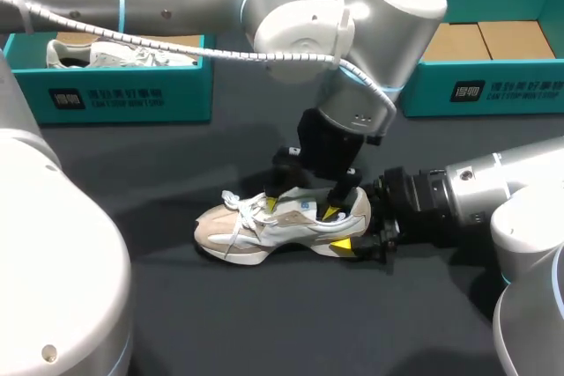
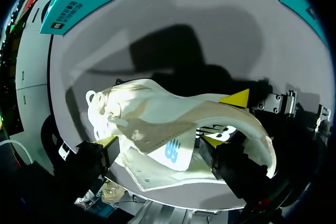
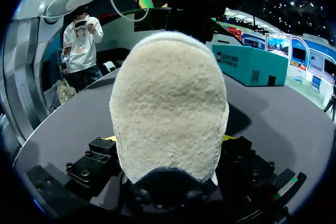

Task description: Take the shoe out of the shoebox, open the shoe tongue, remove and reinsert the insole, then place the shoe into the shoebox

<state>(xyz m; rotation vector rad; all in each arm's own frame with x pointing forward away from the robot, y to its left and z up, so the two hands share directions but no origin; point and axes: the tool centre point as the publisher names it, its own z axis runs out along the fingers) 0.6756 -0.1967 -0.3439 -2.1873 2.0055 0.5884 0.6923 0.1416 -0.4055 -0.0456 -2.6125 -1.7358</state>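
Note:
A beige and white shoe [image 1: 256, 228] lies on its sole on the dark table, toe to the left. My left gripper [image 1: 308, 209] comes down from above over the shoe's opening. In the left wrist view it [image 2: 160, 148] stands open, its yellow tips either side of a white flap with a blue logo [image 2: 170, 153] that sticks up from the shoe [image 2: 142, 114]. My right gripper [image 1: 352, 233] comes in low from the right and is shut on the shoe's heel. The fuzzy heel [image 3: 168, 103] fills the right wrist view, with that gripper [image 3: 169, 139] clamped on both sides of it.
A teal shoebox [image 1: 115, 94] at the back left holds another white shoe [image 1: 115, 55]. A second teal shoebox [image 1: 493, 90] at the back right shows cardboard inside. The left arm's elbow hangs over the table's middle.

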